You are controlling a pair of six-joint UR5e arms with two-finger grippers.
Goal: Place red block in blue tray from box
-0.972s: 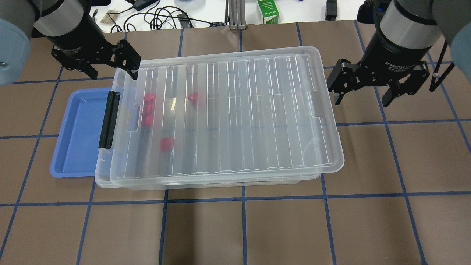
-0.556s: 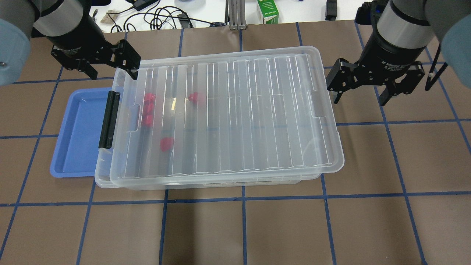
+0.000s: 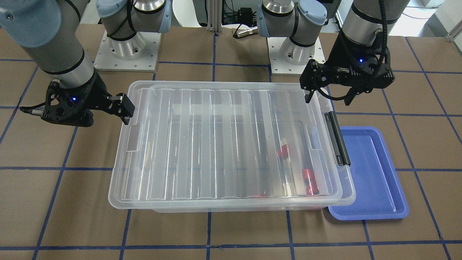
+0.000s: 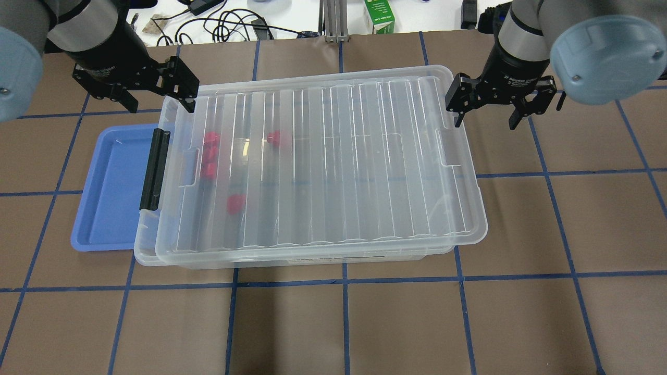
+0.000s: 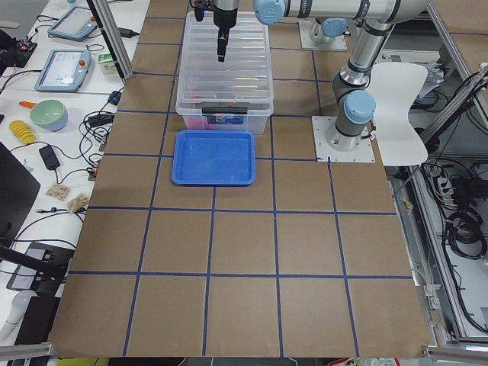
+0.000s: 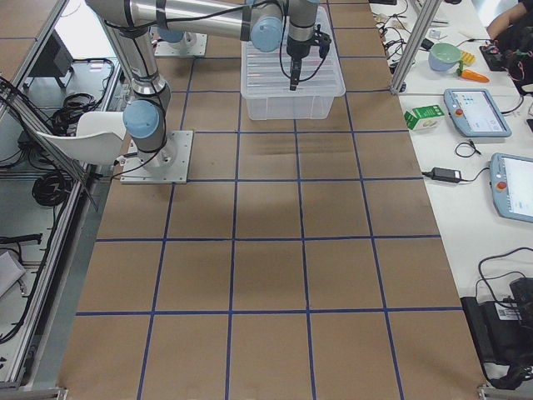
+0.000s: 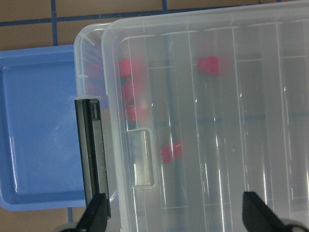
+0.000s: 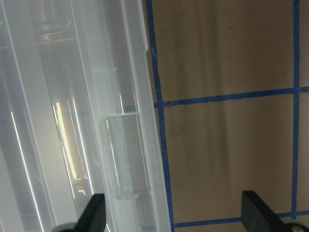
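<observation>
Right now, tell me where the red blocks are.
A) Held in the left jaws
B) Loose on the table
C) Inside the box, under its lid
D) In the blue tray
C: the blocks show red through the clear lid, which sits on the box.

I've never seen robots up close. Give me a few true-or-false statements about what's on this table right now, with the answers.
Red blocks lie inside the box. True.
The lid is off the box. False: it sits on the box.
A red block already lies in the blue tray. False: none is in it.
The left gripper and the right gripper are both open, holding nothing. True.
The blue tray is at the box's end with the black latch. True.
</observation>
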